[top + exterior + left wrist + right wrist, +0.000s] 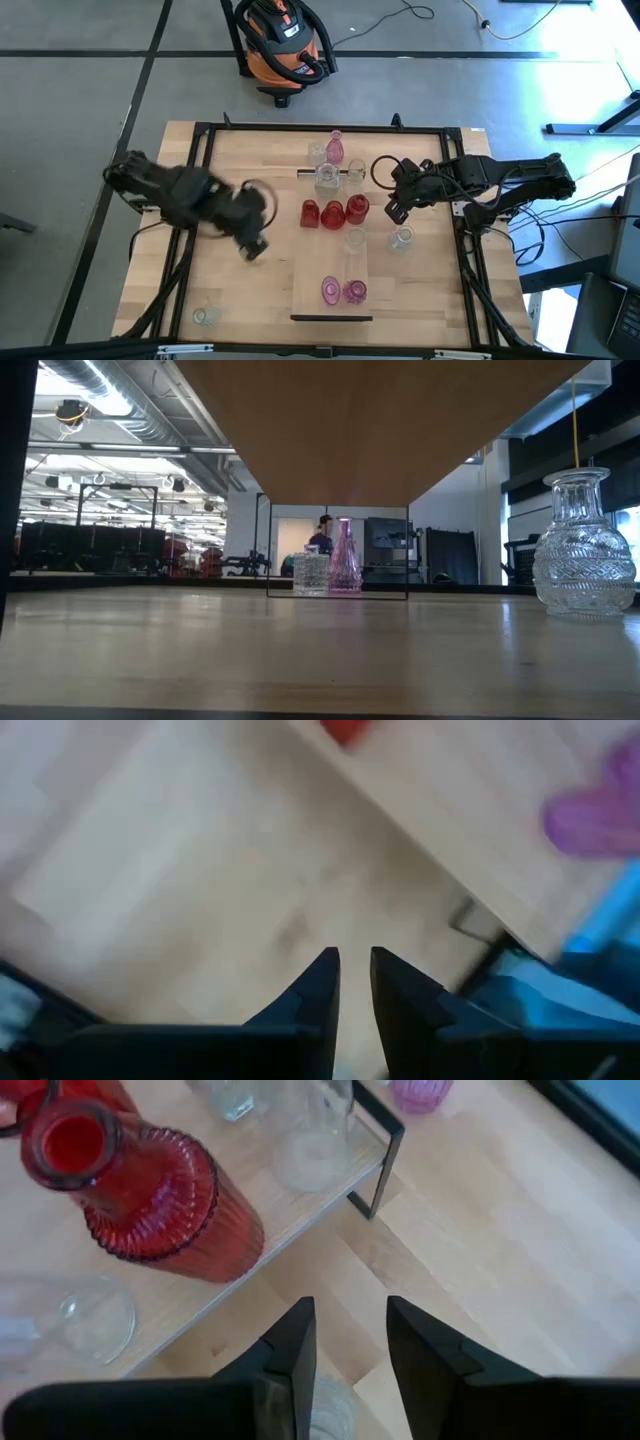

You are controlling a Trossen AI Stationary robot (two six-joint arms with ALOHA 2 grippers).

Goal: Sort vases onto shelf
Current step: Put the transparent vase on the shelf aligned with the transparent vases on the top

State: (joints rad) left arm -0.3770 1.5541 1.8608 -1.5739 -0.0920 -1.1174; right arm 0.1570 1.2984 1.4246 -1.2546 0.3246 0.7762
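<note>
Nearest the front edge of the surface [230, 300], a clear vase [205, 316] stands alone, well apart from the shelf [335, 265], on whose front end two pink vases [341, 291] stand side by side. Farther in, the left hand [252, 246] hovers over bare wood beside the shelf, its fingers [318, 982] nearly pressed together and pinching nothing (they would have to spread before any grasp, or they would knock a vase over instead of taking it). Three red vases [333, 212] crowd mid-shelf. The right hand [396, 211] hangs just beside them, fingers [290, 1345] partly spread and empty, above a clear vase [402, 237] standing off the shelf; a descent slightly off line could tip that glass or brush the ribbed red vase [150, 1190] nearby. Farthest, clear and pink vases [328, 152] cluster, so any placement there risks clinking neighbours off the edge.
</note>
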